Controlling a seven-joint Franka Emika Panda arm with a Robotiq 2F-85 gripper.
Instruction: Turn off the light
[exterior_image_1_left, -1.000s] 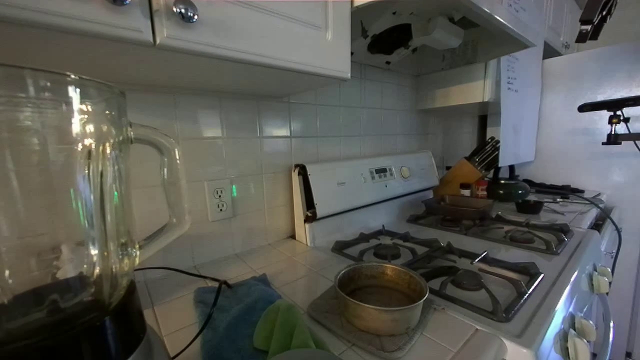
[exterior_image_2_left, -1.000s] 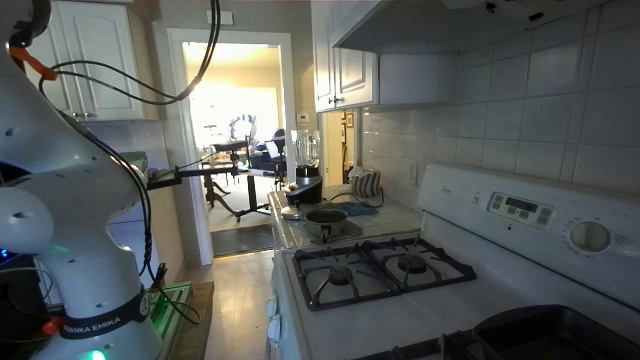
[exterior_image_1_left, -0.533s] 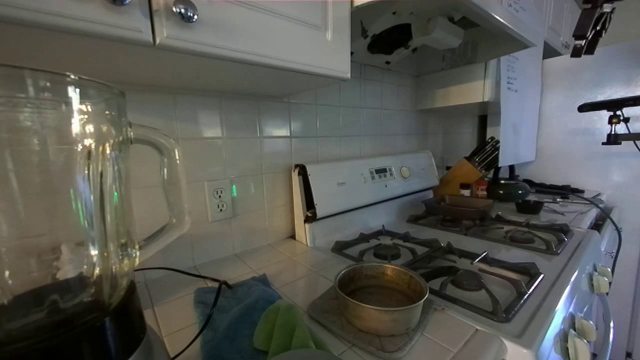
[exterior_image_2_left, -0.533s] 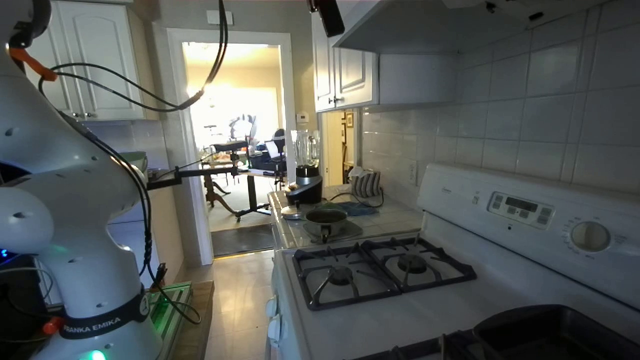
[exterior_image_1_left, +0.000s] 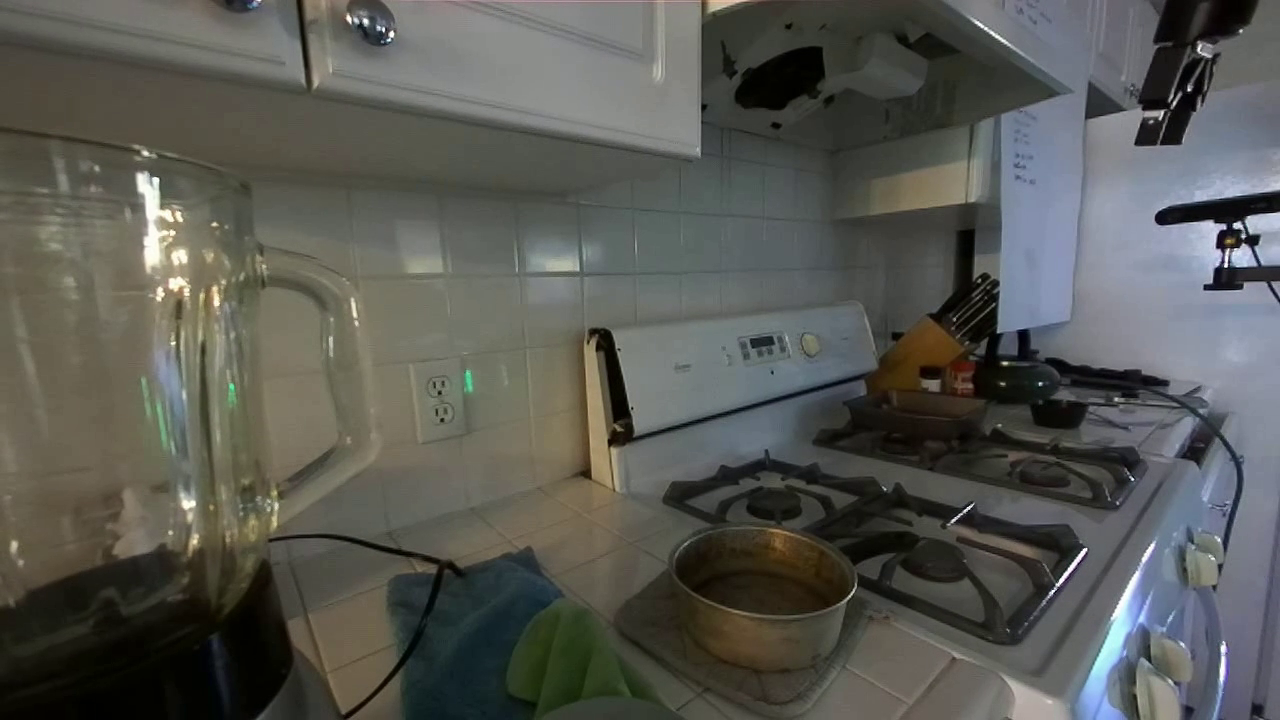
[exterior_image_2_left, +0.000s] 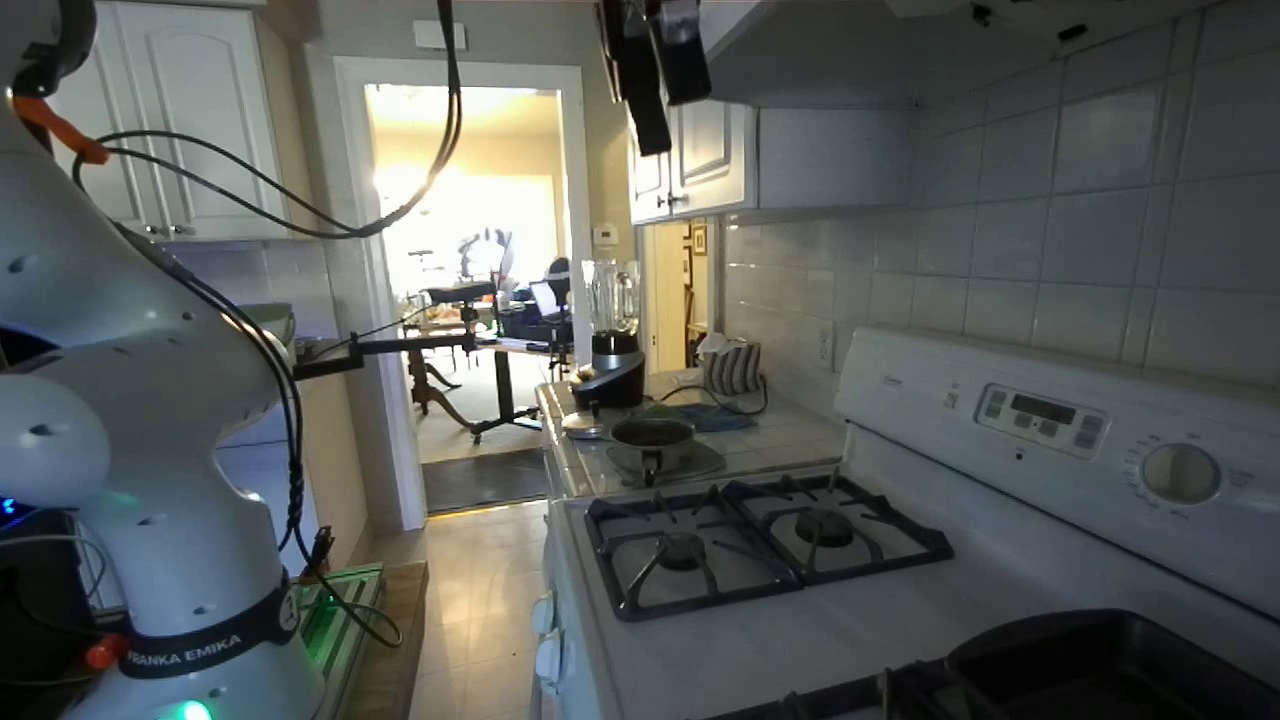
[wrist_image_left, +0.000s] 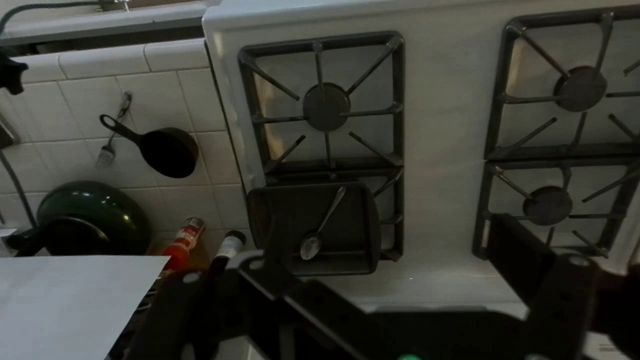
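Observation:
My black gripper (wrist_image_left: 390, 235) is open and empty in the wrist view, its two fingers wide apart above the stove. It also hangs, pointing down, at the upper right of an exterior view (exterior_image_1_left: 1163, 125) and at the top in an exterior view (exterior_image_2_left: 675, 125), near the range hood. The white range hood (exterior_image_2_left: 810, 65) is over the stove; its underside (exterior_image_1_left: 950, 110) shows a dark round opening and a white box. I cannot make out a lit lamp or a light switch on it. The fingers touch nothing visible.
The white stove (wrist_image_left: 440, 125) has black grates and a dark pan (wrist_image_left: 345, 220) holding a spoon. A paper sheet (exterior_image_1_left: 1040, 210) hangs beside the hood. A pot (exterior_image_1_left: 765, 600), a blender (exterior_image_1_left: 200, 400) and a knife block (exterior_image_1_left: 920, 350) stand nearby. A camera arm (exterior_image_2_left: 410, 345) juts out.
My gripper has come down into view in both exterior views, with more of its fingers showing. The arm's cables have shifted to the right. The kitchen things have not moved.

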